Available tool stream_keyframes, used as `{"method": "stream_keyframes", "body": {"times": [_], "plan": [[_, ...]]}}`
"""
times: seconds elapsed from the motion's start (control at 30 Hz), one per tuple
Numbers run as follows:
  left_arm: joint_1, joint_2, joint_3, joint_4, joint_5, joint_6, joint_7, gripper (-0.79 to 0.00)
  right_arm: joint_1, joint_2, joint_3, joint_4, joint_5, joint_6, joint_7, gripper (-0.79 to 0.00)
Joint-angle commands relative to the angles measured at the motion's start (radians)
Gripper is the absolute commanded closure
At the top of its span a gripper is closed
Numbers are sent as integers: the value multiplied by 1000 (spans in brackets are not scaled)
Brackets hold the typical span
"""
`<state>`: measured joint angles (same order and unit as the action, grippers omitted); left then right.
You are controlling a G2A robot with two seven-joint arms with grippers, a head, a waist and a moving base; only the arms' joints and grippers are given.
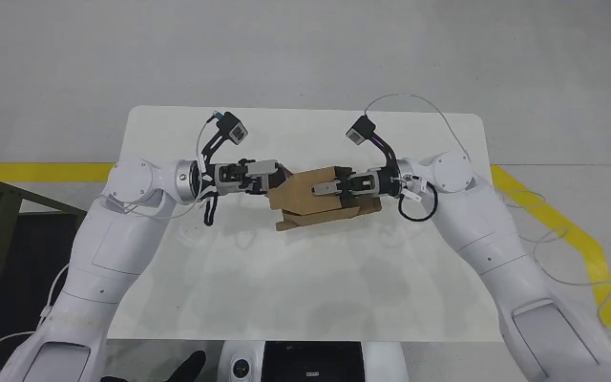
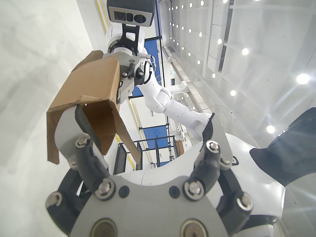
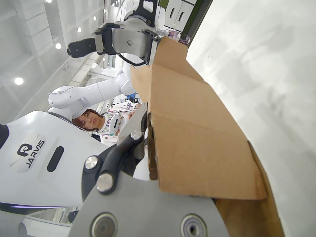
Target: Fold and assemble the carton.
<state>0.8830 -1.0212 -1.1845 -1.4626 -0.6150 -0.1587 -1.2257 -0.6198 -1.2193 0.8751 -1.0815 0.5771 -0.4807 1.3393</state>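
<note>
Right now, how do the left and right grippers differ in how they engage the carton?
The left gripper is wide open; the right gripper looks shut on a wall of the carton. The left has one finger inside the carton's open end and the other in free air; the right pinches cardboard. The left is at one end, the right meets it from the opposite side. Both touch the carton.

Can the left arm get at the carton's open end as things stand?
Likely yes: the left gripper is open right at the open end of the carton, one of its fingers inside the mouth, with nothing between them.
</note>
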Motion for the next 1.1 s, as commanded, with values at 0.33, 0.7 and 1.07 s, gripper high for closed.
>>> {"method": "stream_keyframes", "body": {"times": [0.33, 0.7, 1.07], "plan": [[-1, -1, -6, -25, -23, 14, -7, -785, 1, -10, -32, -31, 10, 19, 19, 0], [2, 3, -29, -21, -8, 12, -8, -785, 11, -13, -22, 11, 15, -7, -7, 0], [39, 5, -28, -67, 6, 15, -4, -785, 4, -12, 16, 25, 9, -46, -62, 0]]}}
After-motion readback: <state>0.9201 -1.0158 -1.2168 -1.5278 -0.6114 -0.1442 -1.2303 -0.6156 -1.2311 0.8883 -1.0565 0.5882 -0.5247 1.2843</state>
